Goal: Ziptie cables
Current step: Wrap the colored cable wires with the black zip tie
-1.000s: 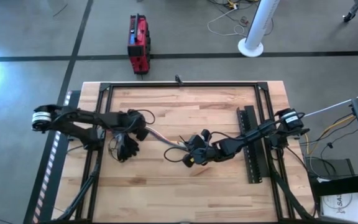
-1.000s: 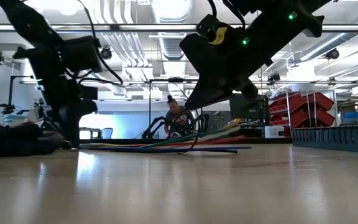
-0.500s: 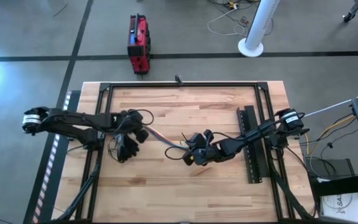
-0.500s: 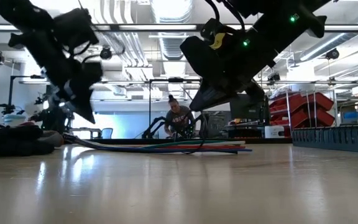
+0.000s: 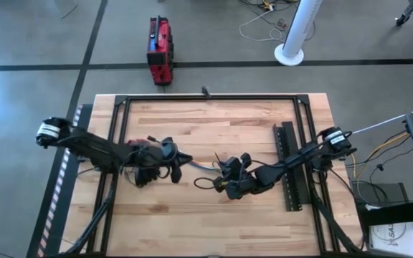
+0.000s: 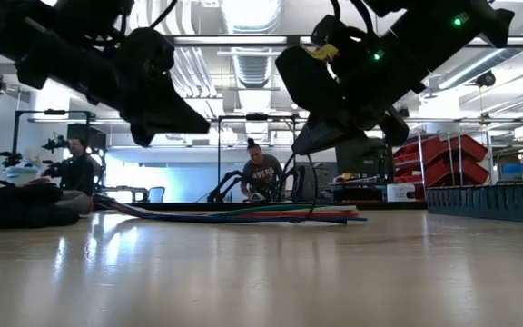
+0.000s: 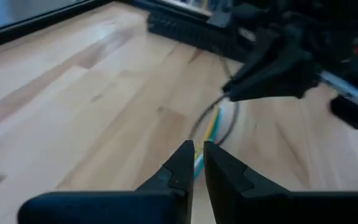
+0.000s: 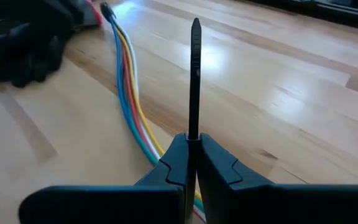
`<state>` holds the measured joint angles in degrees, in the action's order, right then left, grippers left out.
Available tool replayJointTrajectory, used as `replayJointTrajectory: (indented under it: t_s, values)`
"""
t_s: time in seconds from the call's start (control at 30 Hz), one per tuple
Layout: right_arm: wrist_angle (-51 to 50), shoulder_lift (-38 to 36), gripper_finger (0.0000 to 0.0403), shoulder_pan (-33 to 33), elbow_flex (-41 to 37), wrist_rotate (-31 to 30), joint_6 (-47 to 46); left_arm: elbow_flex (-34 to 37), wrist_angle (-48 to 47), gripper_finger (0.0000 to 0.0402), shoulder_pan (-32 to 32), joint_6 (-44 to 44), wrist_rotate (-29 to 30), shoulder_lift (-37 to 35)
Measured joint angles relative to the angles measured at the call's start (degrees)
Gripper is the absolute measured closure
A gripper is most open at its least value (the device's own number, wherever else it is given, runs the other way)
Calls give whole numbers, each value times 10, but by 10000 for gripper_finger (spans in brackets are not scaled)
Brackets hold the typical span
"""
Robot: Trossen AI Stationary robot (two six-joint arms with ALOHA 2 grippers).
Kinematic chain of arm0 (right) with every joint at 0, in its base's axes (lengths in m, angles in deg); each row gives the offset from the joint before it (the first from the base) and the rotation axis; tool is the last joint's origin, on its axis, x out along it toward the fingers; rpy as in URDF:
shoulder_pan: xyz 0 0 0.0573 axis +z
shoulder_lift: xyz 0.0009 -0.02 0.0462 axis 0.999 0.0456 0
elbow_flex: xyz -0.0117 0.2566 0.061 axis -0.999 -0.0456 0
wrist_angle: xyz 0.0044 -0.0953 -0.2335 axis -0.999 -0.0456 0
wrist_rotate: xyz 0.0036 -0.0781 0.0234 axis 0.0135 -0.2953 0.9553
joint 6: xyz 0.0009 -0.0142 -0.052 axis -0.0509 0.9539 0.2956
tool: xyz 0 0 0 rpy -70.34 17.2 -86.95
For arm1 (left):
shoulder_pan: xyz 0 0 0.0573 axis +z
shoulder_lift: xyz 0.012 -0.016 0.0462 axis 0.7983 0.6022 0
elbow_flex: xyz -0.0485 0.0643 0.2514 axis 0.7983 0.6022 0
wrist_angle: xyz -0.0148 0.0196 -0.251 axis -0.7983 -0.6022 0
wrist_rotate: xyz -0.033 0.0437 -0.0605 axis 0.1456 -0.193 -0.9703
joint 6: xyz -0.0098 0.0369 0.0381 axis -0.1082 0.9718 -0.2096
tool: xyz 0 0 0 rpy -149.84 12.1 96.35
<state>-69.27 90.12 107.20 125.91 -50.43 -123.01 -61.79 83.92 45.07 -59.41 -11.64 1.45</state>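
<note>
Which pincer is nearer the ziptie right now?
Right. The right pincer is shut on the ziptie, which sticks out from between its fingers. The left pincer is off to the side near the cables, nearly closed with nothing visible in it, not touching the ziptie.

The cables point(image 8: 129, 93) comprise blue, red, yellow and white strands with a dark tip. The ziptie point(image 8: 194, 74) beside the cables is black with a ridged face. The table point(image 8: 278, 93) beneath the cables is pale wood, grained in planks.
</note>
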Motion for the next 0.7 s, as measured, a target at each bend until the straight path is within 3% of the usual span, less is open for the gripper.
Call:
replayJointTrajectory:
  t_s: [0.23,0.53,0.7]
  values:
    - [-36,0,400,11,0,3,-25,-16,53,381,-3,9,1,92]
    - [-50,0,400,32,0,-15,-12,-58,220,367,-3,90,-86,221]
    - [-55,2,400,49,-1,-28,14,-82,248,342,0,159,-115,256]
